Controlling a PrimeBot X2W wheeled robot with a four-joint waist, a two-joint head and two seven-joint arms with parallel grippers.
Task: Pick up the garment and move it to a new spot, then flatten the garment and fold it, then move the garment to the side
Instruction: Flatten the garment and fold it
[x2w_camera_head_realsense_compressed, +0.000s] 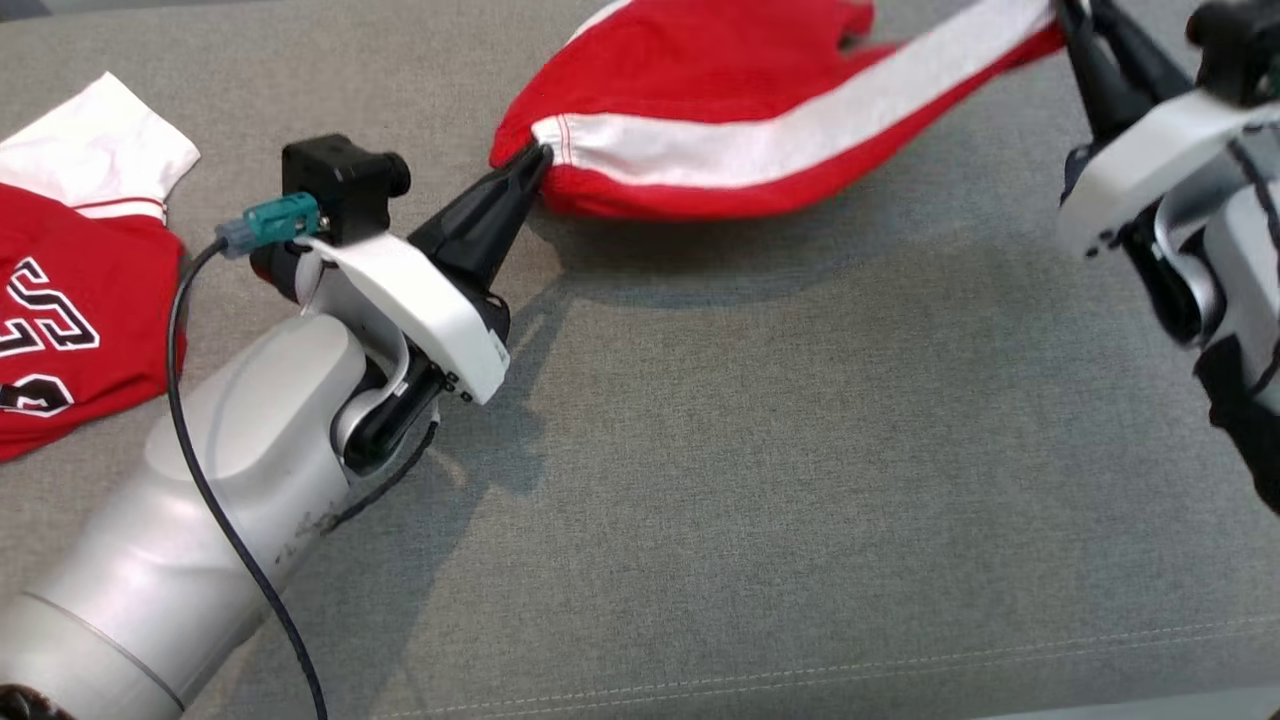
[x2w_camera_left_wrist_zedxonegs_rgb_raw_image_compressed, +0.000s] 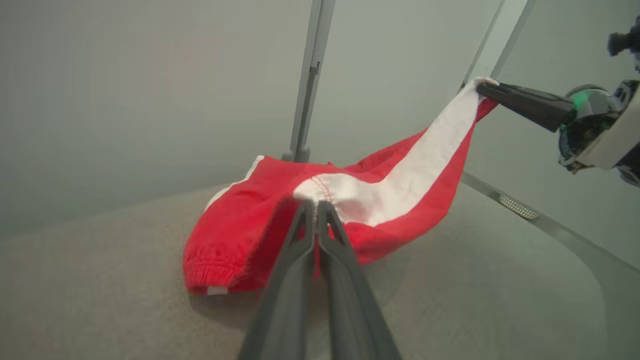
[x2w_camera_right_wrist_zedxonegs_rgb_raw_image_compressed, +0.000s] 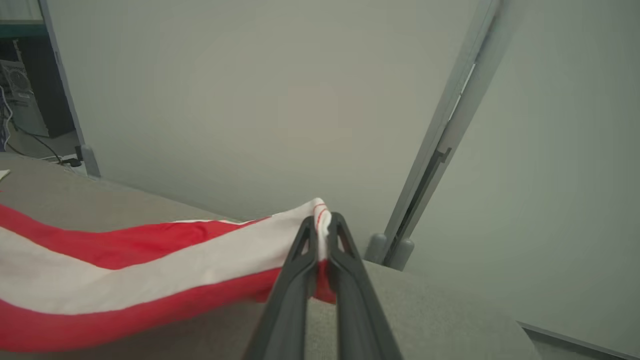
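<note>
- Head view: a red fabric garment with a broad white stripe (x2w_camera_head_realsense_compressed: 750, 100) is strung between both hands over the grey fabric tabletop (x2w_camera_head_realsense_compressed: 800, 450). The left hand (x2w_camera_head_realsense_compressed: 535, 160) pinches one end and the right hand (x2w_camera_head_realsense_compressed: 1065, 15) the other. A red lettered jersey (x2w_camera_head_realsense_compressed: 70, 300) lies at the left.
- Left wrist view: the left hand's tips are pressed onto the stitched hem, and the garment's bulk hangs above the tabletop.
- Right wrist view: the right hand grips the raised white corner.
</note>
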